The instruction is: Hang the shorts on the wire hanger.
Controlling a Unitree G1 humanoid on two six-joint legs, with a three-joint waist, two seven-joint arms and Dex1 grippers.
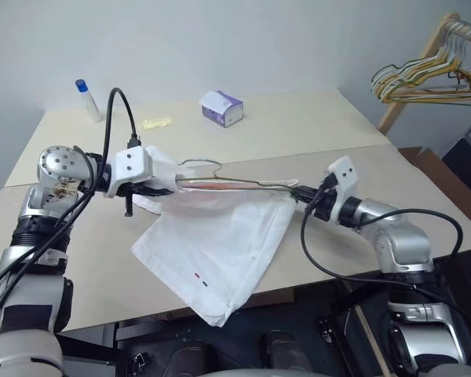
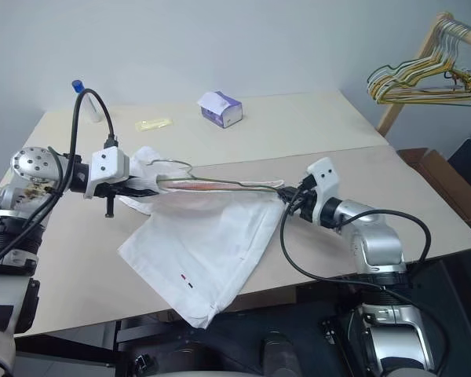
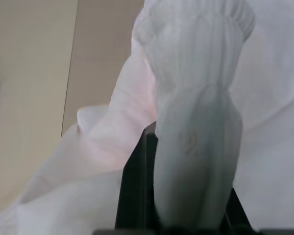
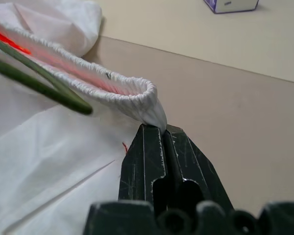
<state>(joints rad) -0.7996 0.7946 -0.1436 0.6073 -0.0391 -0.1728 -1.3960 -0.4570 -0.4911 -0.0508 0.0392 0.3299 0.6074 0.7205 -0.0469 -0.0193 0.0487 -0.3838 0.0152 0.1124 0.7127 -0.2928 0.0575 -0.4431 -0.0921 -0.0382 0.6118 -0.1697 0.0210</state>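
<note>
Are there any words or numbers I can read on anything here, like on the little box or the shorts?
No words or numbers can be read.
Purple and white tissue box: any print on it is too small to read.
Shorts: two small dashes near the hem, one red and one dark, marks and not letters.
Bottle with a blue cap: no label can be made out.

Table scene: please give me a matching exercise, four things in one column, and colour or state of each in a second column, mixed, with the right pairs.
Things:
1. shorts
2. wire hanger
3. tissue box
4. right gripper

Descriptions:
A. purple and white, standing at the back of the table
B. shut on the waistband's end
C. white, stretched between both grippers
D. thin green wire, only its left end inside the waistband

Pairs: 1-C, 2-D, 3-A, 4-B
</note>
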